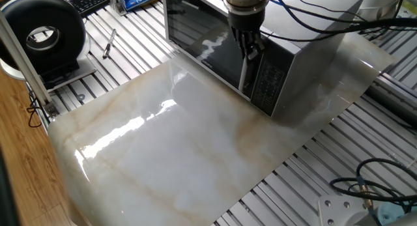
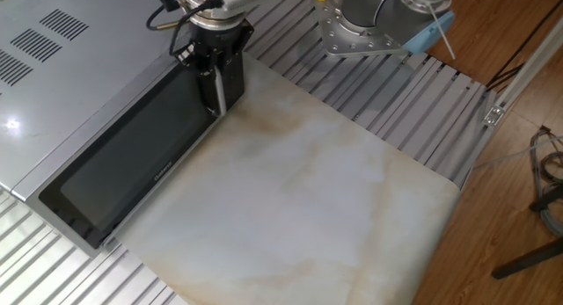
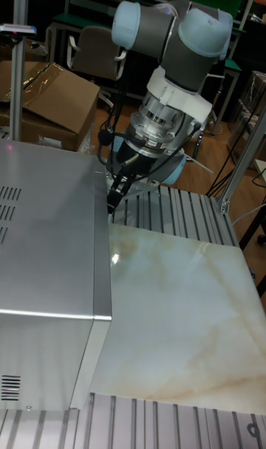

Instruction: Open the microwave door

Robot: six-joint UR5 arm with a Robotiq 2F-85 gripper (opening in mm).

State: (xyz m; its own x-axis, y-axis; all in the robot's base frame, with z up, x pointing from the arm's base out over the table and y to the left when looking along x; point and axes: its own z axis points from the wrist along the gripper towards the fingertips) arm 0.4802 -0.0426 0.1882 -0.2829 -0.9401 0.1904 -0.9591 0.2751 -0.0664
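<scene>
The microwave door (image 1: 205,47) sat flush against the microwave (image 1: 306,63) on the marble slab (image 1: 189,154), not yet open, while the gripper (image 1: 249,49) was at its vertical handle (image 1: 245,73).

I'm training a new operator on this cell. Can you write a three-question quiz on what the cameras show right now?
1. True or false: the microwave door is swung wide open.
2. Where is the end effector? A) on the keyboard B) at the vertical handle C) resting on the marble slab
3. Fill in: the microwave stands on the ____ slab.

Key
1. False: the door lies flush with the front in both fixed views.
2. B: its fingers are at the top of the handle, beside the keypad panel; whether they clamp it cannot be told.
3. Marble.
</scene>
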